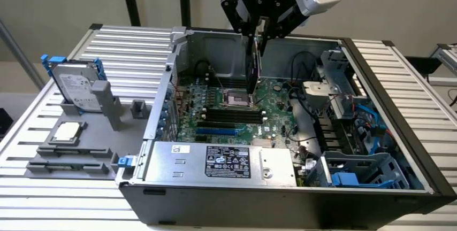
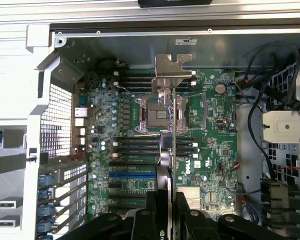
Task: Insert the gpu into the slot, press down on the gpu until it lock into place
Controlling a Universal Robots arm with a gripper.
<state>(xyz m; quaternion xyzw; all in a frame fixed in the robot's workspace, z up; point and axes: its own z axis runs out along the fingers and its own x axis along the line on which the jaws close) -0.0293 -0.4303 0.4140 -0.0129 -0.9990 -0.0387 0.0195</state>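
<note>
The black gripper [image 1: 258,36] pinches the thin, flat black gpu [image 1: 251,73], which stands on its edge over the middle of the green board [image 1: 275,94]. The long blue plastic slot [image 1: 216,132] lies near the board's edge, apart from the gpu.

One gpu [image 1: 252,73], one blue slot [image 1: 216,132], two groups of black memory slots [image 1: 228,116] (parallel), one power-supply box [image 1: 179,161].

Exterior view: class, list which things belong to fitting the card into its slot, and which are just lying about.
Belong to the job:
- gpu, gripped edge-on in the claw above the motherboard
- blue slot, empty

Lying about:
- hard drive
- power supply
- black memory slots
- silver chip
</note>
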